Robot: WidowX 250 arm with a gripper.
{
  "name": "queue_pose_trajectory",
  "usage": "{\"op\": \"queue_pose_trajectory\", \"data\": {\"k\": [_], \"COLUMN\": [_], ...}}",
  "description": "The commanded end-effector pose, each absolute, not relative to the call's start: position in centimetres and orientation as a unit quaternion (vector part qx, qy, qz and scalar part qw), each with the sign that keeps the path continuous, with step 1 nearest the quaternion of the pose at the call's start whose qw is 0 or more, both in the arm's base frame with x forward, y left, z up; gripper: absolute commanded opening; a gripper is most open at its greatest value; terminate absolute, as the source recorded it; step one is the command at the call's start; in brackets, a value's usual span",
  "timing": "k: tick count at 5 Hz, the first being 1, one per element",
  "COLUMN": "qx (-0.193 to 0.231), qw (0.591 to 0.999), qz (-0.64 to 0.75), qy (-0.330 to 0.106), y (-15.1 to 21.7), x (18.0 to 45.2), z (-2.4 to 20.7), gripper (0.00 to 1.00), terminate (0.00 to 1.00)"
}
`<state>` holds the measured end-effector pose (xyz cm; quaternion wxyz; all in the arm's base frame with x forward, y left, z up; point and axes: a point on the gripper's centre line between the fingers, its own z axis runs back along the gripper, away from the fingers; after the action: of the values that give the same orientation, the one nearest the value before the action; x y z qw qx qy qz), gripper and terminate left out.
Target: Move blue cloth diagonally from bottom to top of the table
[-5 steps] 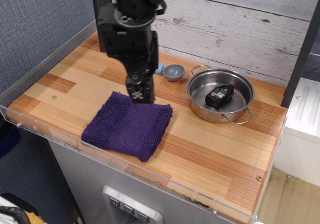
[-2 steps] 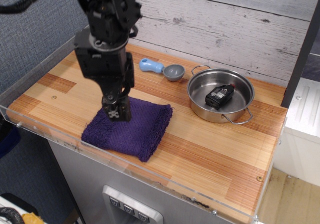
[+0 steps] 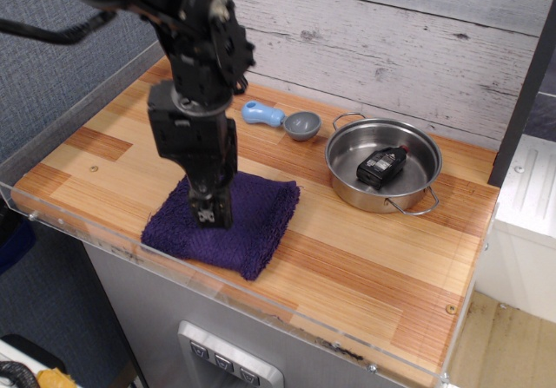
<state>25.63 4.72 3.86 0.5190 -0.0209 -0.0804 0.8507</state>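
The blue cloth (image 3: 248,223), a folded dark indigo towel, lies flat near the front left of the wooden table (image 3: 373,258). My gripper (image 3: 212,217) points straight down over the cloth's left-middle part. Its fingertips (image 3: 205,213) are at or on the cloth's surface. The black arm hides the cloth's far-left corner. I see the fingers edge-on, so no gap between them shows.
A steel pan (image 3: 415,199) holding a small black object (image 3: 380,166) stands at the back right. A grey scoop (image 3: 302,124) with a light-blue handle lies at the back, behind the cloth. A clear acrylic rim (image 3: 78,223) runs along the table's front and left edges.
The gripper moved from the cloth's far edge toward the front left, then lower and slightly right onto the cloth. The cloth has not moved.
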Motion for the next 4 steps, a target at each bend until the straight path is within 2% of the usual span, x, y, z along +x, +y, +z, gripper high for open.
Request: {"op": "queue_pose_trajectory", "data": {"k": [1,3,4], "qx": [-0.038,-0.034,-0.020], "qw": [0.509,0.494,0.484], "qz": [0.858,0.868,0.874], "qy": [-0.064,-0.050,-0.051], "y": [4.6,4.9,5.7], "x": [25.9,25.6,25.5], "z": [1.7,0.5,0.6], "gripper": [1.00,1.00,1.00], "terminate": [0.00,0.00,0.00]}}
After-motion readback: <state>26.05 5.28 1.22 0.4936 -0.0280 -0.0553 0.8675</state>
